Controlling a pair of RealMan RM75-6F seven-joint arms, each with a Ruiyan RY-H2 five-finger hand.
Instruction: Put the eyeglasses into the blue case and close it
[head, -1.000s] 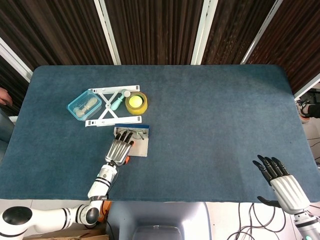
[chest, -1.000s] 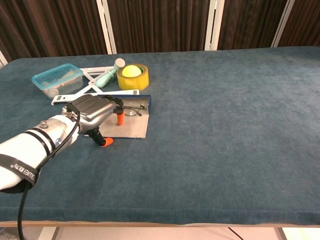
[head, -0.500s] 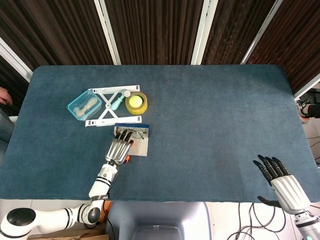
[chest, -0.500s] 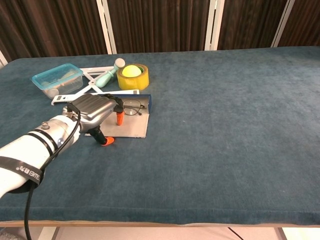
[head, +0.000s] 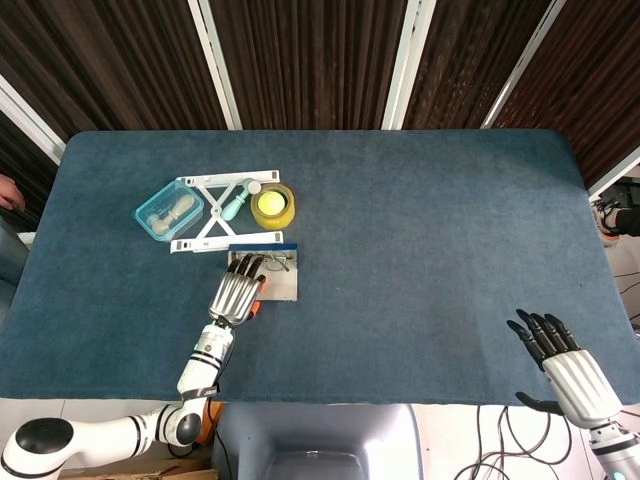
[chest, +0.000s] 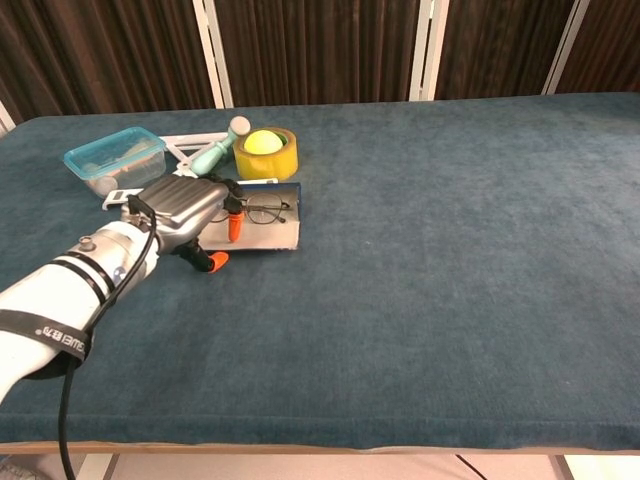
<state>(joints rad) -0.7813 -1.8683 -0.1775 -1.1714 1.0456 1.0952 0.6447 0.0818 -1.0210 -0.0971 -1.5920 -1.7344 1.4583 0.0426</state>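
Observation:
The blue case (head: 282, 285) (chest: 275, 236) lies open on the table's left part, its grey lining up. Inside it, at the far end, rest the eyeglasses (head: 272, 264) (chest: 262, 211). My left hand (head: 238, 292) (chest: 178, 214) lies over the case's left side, fingers curled onto the lining and thumb at the near edge, gripping the near flap, which stands tilted up. Low at the right of the head view, past the table's front edge, my right hand (head: 556, 358) is open and holds nothing; the chest view does not show it.
Just behind the case lies a white folding stand (head: 222, 238) (chest: 187, 148). Between its bars, at their right end, sits a yellow tape roll (head: 273, 205) (chest: 265, 152), and on the stand a teal-handled tool (head: 231, 206) (chest: 213, 154). A clear plastic box (head: 169, 210) (chest: 115, 158) stands at its left.
My left hand has moved slightly away from me, and the case's near flap has lifted and drawn toward the glasses. The right hand has not moved.

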